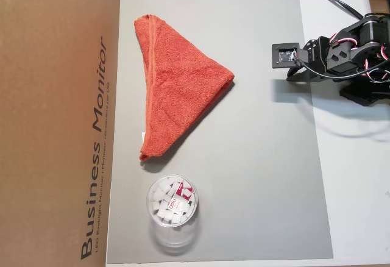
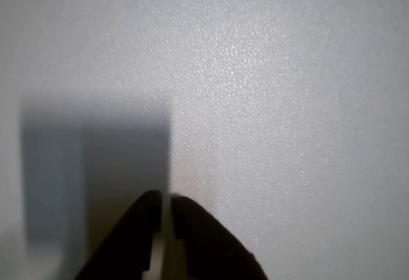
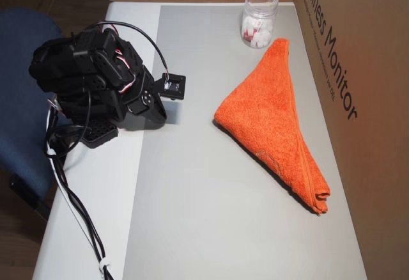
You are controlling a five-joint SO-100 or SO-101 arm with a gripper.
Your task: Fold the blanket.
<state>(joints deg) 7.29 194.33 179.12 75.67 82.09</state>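
Observation:
The orange-red blanket point(image 1: 177, 90) lies folded into a triangle on the grey mat point(image 1: 256, 157), with its long edge beside the cardboard box. It also shows in the other overhead view point(image 3: 275, 120). A small white tag point(image 1: 143, 136) peeks out near its lower corner. My gripper point(image 2: 165, 198) is shut and empty, with both dark fingertips together just above the bare mat. The black arm point(image 1: 347, 53) sits folded back at the mat's right edge in an overhead view, well apart from the blanket. In the other overhead view the arm point(image 3: 96, 82) is at the left.
A clear plastic jar point(image 1: 172, 209) with white pieces and a red label stands on the mat near the blanket's lower corner; it also shows in the other overhead view point(image 3: 259, 21). A brown cardboard box point(image 1: 55, 121) borders the mat. Cables point(image 3: 77, 210) trail from the arm's base. A blue chair point(image 3: 19, 101) stands beside the table.

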